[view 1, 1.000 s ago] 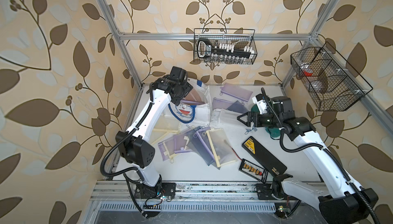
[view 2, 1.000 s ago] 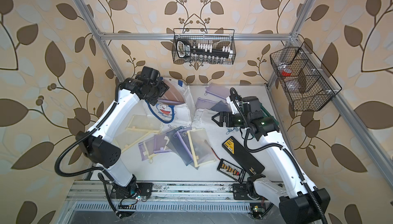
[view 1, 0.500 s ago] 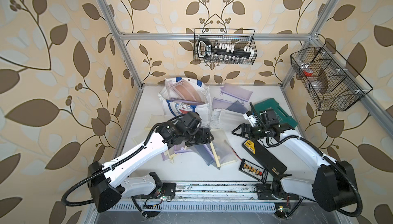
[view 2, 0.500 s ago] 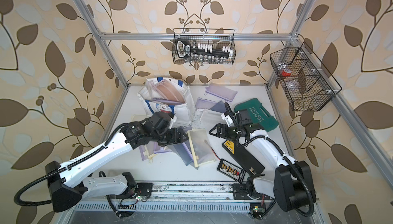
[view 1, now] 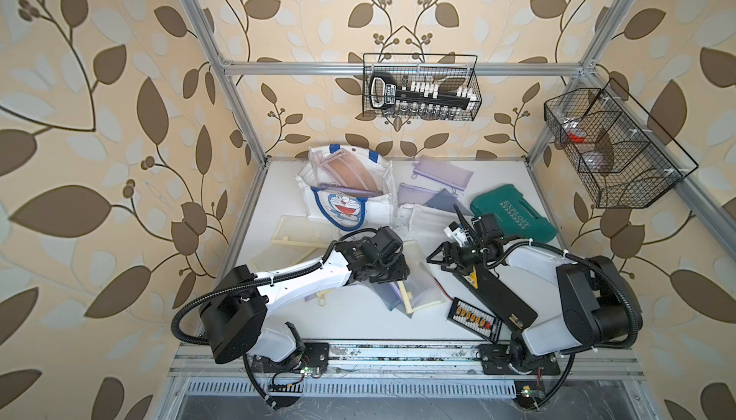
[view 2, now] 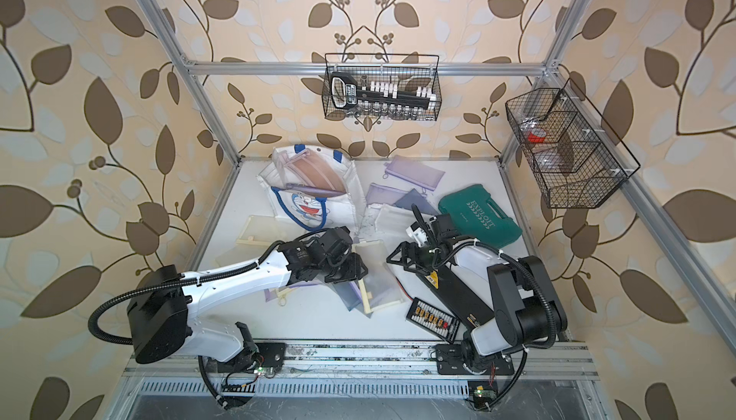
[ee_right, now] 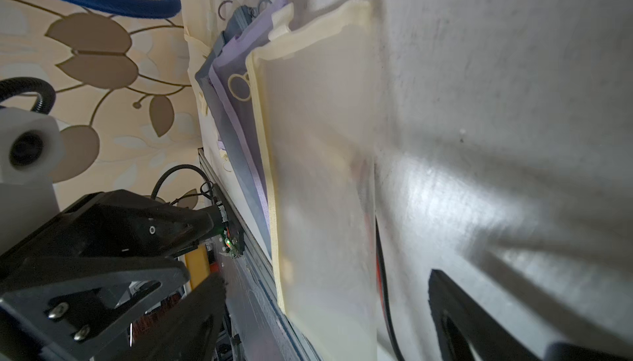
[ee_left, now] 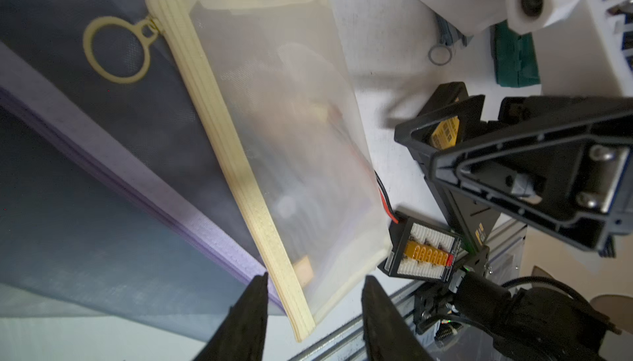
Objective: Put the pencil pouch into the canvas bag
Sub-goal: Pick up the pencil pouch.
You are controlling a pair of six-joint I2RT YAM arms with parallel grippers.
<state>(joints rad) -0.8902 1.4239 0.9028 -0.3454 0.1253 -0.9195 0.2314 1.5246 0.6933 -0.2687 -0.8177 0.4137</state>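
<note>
Both top views are rendering bright and even under soft overhead light (sharp from corner to corner), and the arms are casting only faint grey patches on the worktop (view 1: 358, 314). Wide-angle distortion is bowing the frame posts (view 1: 215, 59) toward the picture edges.

In the left wrist view, the cream pencil pouch (ee_left: 291, 136) is reading clear. The side over the purple pouches (ee_left: 102, 205) is sitting dim. The fingers (ee_left: 246, 321) of the left hand (ee_left: 315, 277) are showing as dark, unfocused wedges.

In the right wrist view, glare is washing out a patch of worktop (ee_right: 445, 188) and broad shadows are crossing it. The right hand (ee_right: 325, 273) is appearing as blurred black silhouettes.
</note>
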